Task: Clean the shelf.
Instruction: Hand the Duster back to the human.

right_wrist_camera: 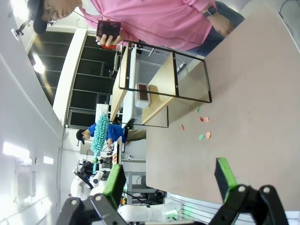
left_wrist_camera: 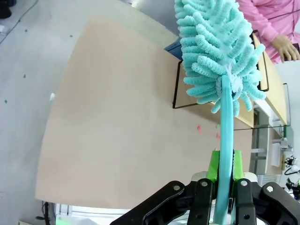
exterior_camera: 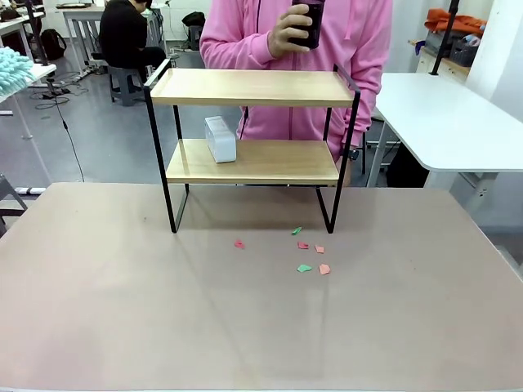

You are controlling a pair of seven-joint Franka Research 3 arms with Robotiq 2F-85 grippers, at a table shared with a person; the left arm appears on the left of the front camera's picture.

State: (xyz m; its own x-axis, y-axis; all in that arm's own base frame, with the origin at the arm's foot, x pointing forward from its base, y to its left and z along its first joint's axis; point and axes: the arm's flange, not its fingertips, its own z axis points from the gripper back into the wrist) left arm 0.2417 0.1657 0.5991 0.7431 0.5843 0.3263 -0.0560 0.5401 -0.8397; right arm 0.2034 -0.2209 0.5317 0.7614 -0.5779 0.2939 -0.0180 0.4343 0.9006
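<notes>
Front view: shelf (exterior_camera: 253, 87) stands on the tan table (exterior_camera: 122, 286), far middle, four legs down. A small white box (exterior_camera: 220, 139) sits on the lower board, left of centre. Red, green and orange paper scraps (exterior_camera: 304, 268) lie on the table just in front of the shelf's right side. A person in pink stands behind it, one hand (exterior_camera: 286, 33) holding a dark pen holder (exterior_camera: 306, 23). The fluffy teal duster (exterior_camera: 12, 69) head pokes in at the left edge.

Left wrist view: left gripper (left_wrist_camera: 225, 166) is clamped on the duster's handle, green pads either side. The head is raised above the table, shelf beyond it.

Right wrist view: right gripper (right_wrist_camera: 169, 180) hangs above the table's near edge, jaws wide, nothing between them. Shelf well apart.
</notes>
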